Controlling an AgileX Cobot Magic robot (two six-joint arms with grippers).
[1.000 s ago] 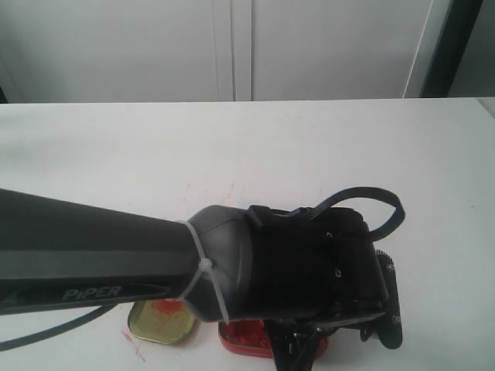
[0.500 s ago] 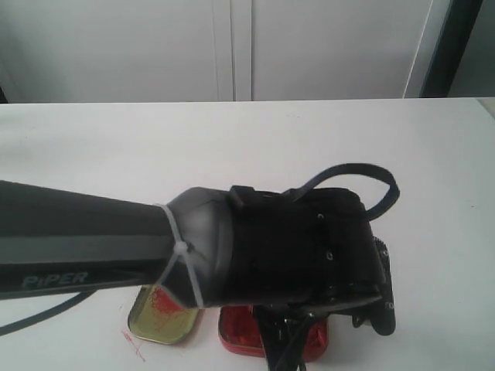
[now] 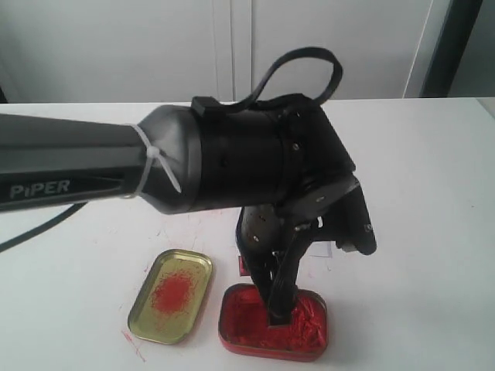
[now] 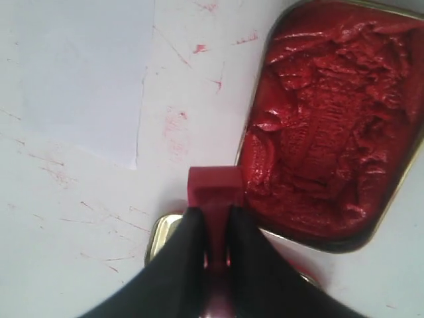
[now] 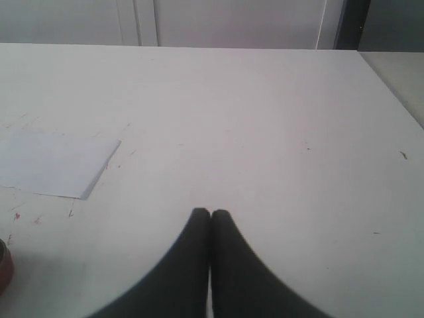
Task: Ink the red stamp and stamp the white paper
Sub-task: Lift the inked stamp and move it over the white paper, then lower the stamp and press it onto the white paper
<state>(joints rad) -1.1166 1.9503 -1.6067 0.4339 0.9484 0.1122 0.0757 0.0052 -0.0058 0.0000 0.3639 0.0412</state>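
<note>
Left gripper: fingers closed tight on the narrow handle of the stamp. Square base points away from the wrist, long axis in line with the fingers and roughly vertical.

Stamp position: above the rim of the red tin, on the side facing the paper. The exterior view shows the fingertips well above the paste. Cannot tell whether the base is inked.

Tins sit near the table's near edge, with the gold tin just beside the red one, toward the left edge.

Paper lies flat on the far-edge side of the red tin, near it but apart. The exterior view hides most of it behind the arm.

Right gripper: fingers pressed together, holding nothing, over bare table well toward the right edge.

Judgement: the key relation is stamp to paper. From above the tin rim, the carry goes toward the far edge with the base kept facing down. The left arm is the nearer one and has the stamp.
</note>
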